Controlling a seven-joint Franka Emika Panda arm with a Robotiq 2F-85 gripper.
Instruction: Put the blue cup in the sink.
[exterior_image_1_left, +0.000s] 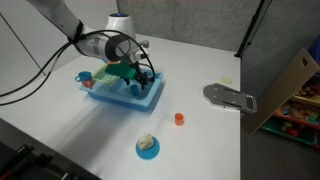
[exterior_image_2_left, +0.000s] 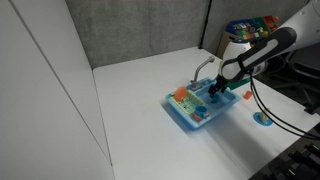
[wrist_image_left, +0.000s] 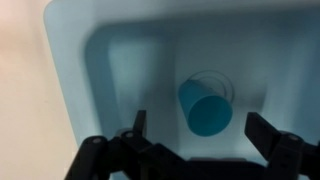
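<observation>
1. Tabletop (exterior_image_1_left: 200, 60): white and wide, and it carries every item below except the toy shelf. You see it in both exterior views.

2. Your arm (exterior_image_1_left: 60, 20): a white Franka that reaches in from one edge of the tabletop and bends down over the sink.

3. Toy shelf (exterior_image_1_left: 295, 85): brown, standing beyond the tabletop's far edge, well apart from your work.

4. Sink (exterior_image_1_left: 150, 98): a light-blue plastic toy with a rectangular basin. In an exterior view a grey curved faucet (exterior_image_2_left: 205, 68) rises at its back, and an orange dish (exterior_image_2_left: 181, 93) sits in the side rack. In the wrist view its pale rim (wrist_image_left: 70, 70) frames the basin.

5. Grey flat object (exterior_image_1_left: 230, 97): lies on the tabletop near the shelf. You cannot tell what it is.

6. Blue plate (exterior_image_1_left: 147, 150): round, with pale food on it, on the tabletop well apart from the sink.

7. Your tool (wrist_image_left: 198, 118): hangs over the basin with its jaws spread wide. Its dark fingers (wrist_image_left: 140, 130) grip nothing.

8. Blue cup (wrist_image_left: 205, 108): small, plain and without a handle. It lies inside the sink basin below your tool, between the two fingers and touching neither. Your tool partly hides it in both exterior views.

9. Small orange cup (exterior_image_1_left: 179, 119): alone on the tabletop, between the sink and the grey object.
</observation>
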